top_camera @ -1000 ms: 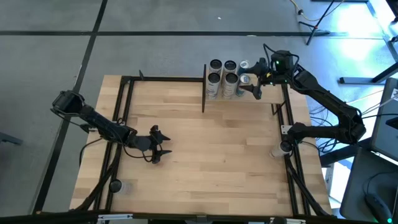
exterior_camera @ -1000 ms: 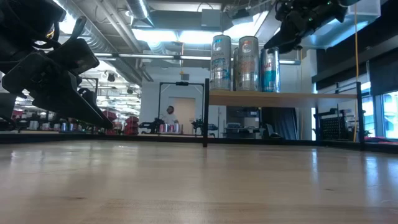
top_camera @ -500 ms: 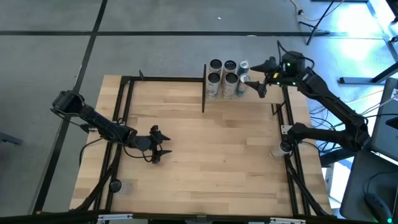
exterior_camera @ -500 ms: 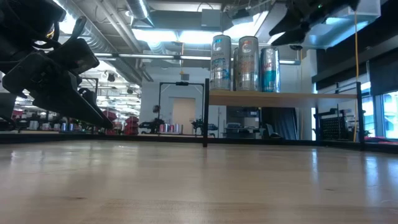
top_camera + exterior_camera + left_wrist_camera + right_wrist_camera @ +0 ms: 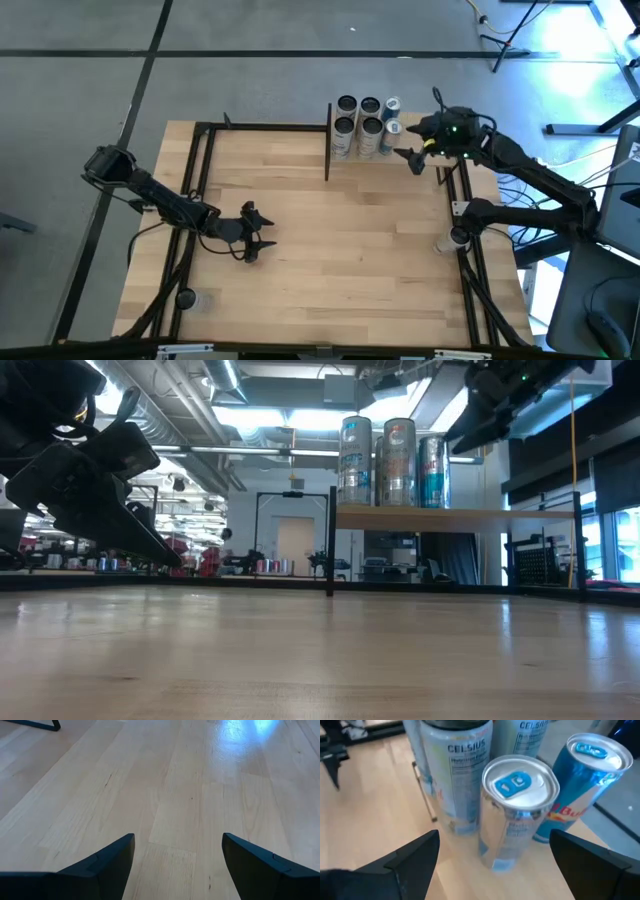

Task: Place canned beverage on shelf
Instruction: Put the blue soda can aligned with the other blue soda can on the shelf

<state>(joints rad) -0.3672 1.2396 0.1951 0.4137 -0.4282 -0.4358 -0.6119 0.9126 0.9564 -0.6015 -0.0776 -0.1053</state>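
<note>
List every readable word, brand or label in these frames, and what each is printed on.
"CELSIUS": on the tall white can at the back of the shelf.
"CEL...": cut off, on the white can beside it.
"Bu...": part of a red word on the blue can.
Small print on the silver can: too blurred to read.
Can labels in the low view: unreadable.

Six cans (image 5: 367, 124) stand upright in a tight cluster on the shelf (image 5: 430, 150) at the table's (image 5: 340, 260) far right corner. Right gripper (image 5: 411, 158) sits just beside the cluster on its right, fingers apart, holding nothing. Left gripper (image 5: 252, 232) hangs over the table's left half, well apart from the cans, fingers spread, empty.
</note>
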